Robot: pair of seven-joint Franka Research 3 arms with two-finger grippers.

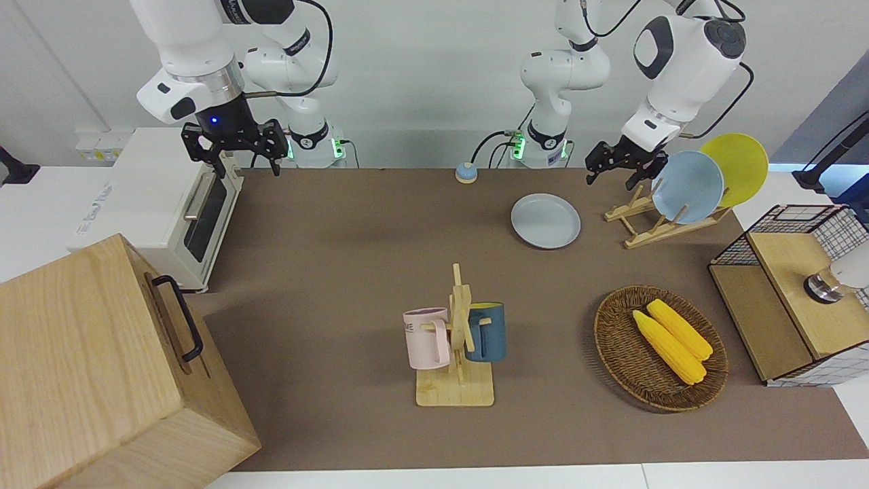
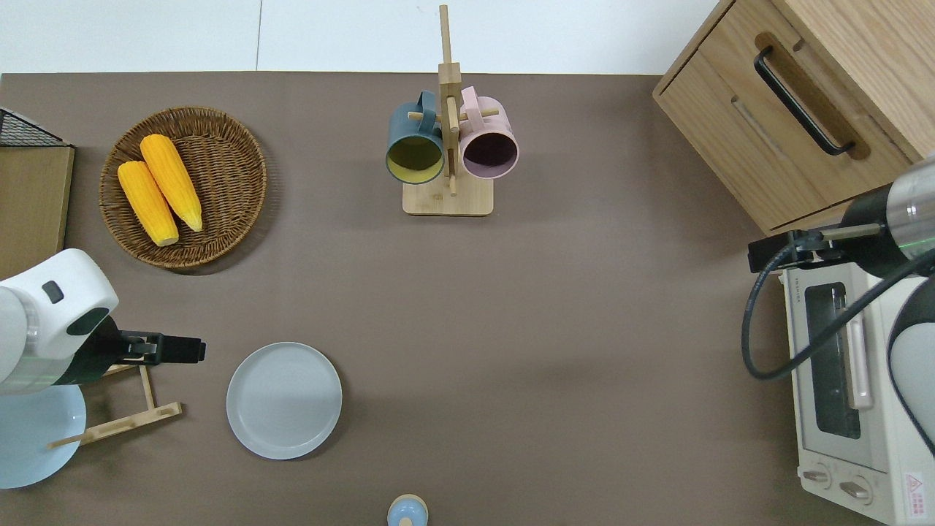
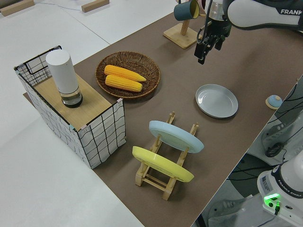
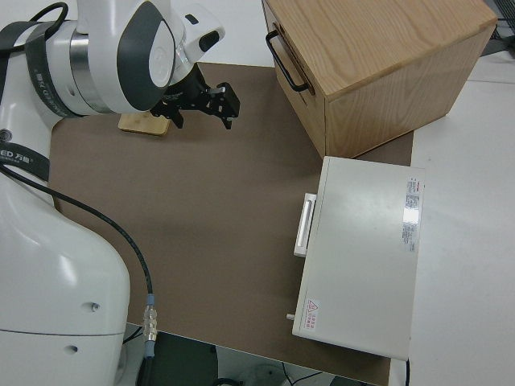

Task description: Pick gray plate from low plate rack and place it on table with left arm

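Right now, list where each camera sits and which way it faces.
Front: across the table, facing both arms; left gripper up by the rack.
Overhead: straight down on the gray plate; left gripper beside it.
Left side: raised, along the table; plate, rack.
Right side: above the parked right arm.
The first three share the plate.

A plain white wall (image 1: 421, 81) backs the scene; even light throughout.
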